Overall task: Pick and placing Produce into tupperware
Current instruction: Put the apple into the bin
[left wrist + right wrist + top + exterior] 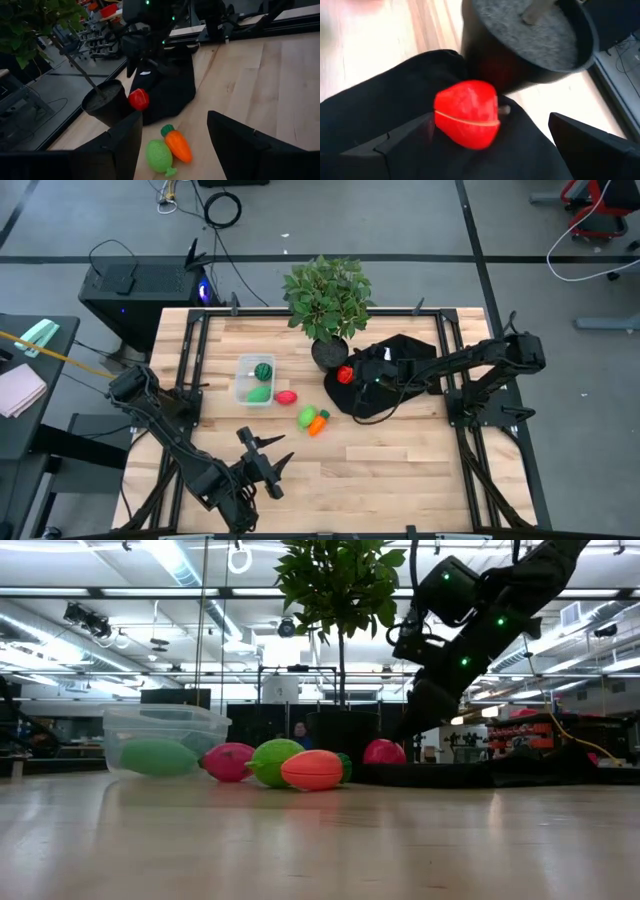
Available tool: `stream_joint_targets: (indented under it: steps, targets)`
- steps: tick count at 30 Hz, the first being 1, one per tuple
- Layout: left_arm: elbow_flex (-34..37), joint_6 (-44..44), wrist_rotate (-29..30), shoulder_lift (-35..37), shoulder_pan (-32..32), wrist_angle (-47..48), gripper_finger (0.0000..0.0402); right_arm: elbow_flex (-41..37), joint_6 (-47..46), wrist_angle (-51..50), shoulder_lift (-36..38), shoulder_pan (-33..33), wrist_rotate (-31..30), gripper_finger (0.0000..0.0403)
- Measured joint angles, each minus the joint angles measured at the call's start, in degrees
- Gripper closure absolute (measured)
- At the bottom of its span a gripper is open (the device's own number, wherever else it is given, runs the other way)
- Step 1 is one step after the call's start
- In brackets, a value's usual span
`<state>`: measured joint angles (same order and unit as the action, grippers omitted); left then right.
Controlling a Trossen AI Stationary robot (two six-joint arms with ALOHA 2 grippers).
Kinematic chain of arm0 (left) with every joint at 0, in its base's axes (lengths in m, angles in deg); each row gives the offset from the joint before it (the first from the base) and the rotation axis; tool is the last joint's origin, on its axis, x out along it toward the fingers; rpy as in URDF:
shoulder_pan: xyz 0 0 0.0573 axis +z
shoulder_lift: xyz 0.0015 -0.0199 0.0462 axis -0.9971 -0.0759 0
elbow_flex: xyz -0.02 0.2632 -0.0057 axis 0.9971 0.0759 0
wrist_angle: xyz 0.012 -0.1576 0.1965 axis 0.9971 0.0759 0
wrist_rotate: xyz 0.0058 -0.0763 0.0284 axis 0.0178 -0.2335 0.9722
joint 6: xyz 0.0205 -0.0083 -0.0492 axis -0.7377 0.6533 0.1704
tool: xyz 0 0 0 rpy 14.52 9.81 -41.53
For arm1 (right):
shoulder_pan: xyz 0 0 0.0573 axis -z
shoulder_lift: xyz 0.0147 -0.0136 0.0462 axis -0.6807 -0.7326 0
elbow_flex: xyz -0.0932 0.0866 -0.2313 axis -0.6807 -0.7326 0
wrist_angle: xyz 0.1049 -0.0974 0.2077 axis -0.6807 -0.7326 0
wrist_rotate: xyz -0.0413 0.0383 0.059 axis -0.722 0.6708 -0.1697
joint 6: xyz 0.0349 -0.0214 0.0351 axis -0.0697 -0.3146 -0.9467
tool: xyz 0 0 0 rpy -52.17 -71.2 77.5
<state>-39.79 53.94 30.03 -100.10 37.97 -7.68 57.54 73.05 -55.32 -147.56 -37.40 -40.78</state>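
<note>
Fingers of the right pincer (485, 145) are spread wide around a red fruit (467, 121) on black cloth (395, 395) beside the plant pot (328, 352) (open bench (400, 470) nearby). The left pincer (268, 455), also open, is parked near the front edge.

We're in a robotics lab: a wooden counter (400, 460) in a metal frame, cables (222, 208) across the grey floor, a computer tower (140, 290), and ceiling strip lights (180, 560) over equipment racks.

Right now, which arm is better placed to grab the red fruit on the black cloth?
The right arm. Its gripper hangs open just beside the red fruit on the black cloth, next to the plant pot. The left gripper waits far off at the table's near edge.
</note>
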Motion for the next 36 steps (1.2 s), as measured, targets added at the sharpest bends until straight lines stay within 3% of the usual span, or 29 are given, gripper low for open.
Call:
stream_joint_targets:
  steps: [13,28,36]
  targets:
    - [0.0,0.0,0.0,0.0,0.0,0.0,0.0171,0.0,-1.7,9.6,-8.0,0.0,0.4,0.0003]
    - [-0.1,0.3,0.0,0.0,0.3,-0.1,0.017,2.8,-2.7,9.6,-13.4,0.0,0.3,0.0005]
    - [-0.1,0.5,0.0,0.0,0.3,-0.2,0.0171,2.8,-4.8,9.0,-14.2,0.0,1.5,0.0034]
